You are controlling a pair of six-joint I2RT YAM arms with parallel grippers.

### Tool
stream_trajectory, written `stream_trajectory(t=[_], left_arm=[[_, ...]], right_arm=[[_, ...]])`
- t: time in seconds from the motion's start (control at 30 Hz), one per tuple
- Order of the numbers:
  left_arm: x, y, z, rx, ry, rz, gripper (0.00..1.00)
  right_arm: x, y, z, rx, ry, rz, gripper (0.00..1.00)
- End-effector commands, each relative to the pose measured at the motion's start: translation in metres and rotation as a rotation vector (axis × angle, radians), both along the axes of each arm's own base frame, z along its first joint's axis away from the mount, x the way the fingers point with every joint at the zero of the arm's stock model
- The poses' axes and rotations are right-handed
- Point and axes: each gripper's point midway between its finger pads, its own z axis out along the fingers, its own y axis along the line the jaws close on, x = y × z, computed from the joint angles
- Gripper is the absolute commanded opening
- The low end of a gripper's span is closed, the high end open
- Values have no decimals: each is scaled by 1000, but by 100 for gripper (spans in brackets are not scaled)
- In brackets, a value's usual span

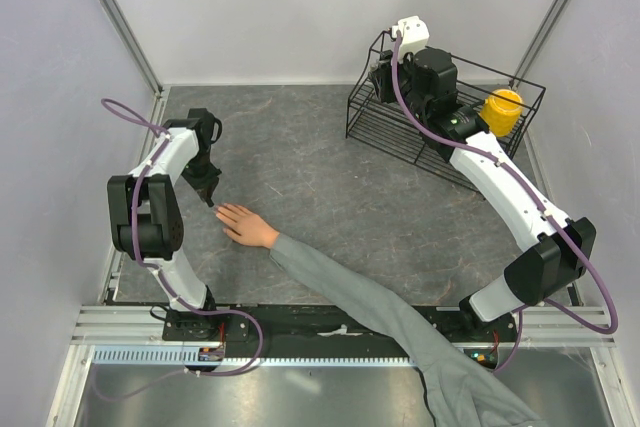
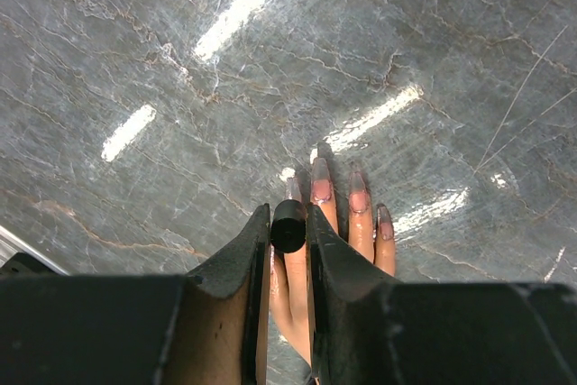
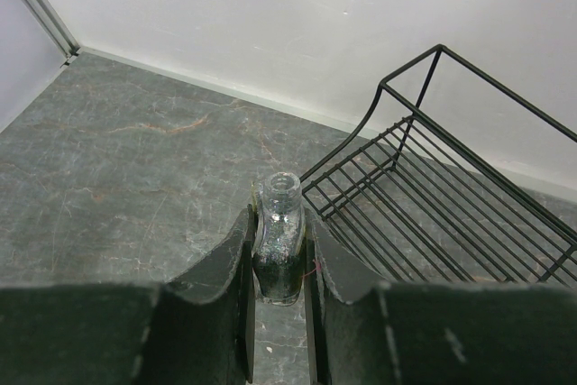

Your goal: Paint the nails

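A person's fingers, with long nails, lie just ahead of left tool (image 2: pixel 288 220) (clamped on round black cap (image 2: pixel 288 227)); right tool (image 3: pixel 279 219) grips small glass bottle (image 3: pixel 277 254).

The table (image 2: pixel 180 60) has a grey, veined, stone-like top, smooth and polished enough to throw bright glare. The nails (image 2: pixel 321 188) look glossy, pinkish with greyer tips. The sleeve (image 1: pixel 380 297) is matt grey cloth. The bottle (image 3: pixel 278 223) is clear shiny glass, dark inside lower down. The basket (image 3: pixel 433 196) is thin black metal wire. The left gripper (image 2: pixel 288 214) has matt black fingers (image 2: pixel 230 277), and the cap (image 2: pixel 288 227) between them is matt black too.
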Motion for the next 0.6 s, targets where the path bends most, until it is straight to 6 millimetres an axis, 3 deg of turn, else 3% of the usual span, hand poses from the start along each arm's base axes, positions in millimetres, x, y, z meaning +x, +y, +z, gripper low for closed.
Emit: stream_trajectory(t=[0.0,0.57], left_arm=[[1,8,-4,31,7,23,2],[4,14,-6,36,3,37,2]], right_arm=[[-2,-3,33,37,-80,-3,0],[0,-1,33,37,-78,-1,0]])
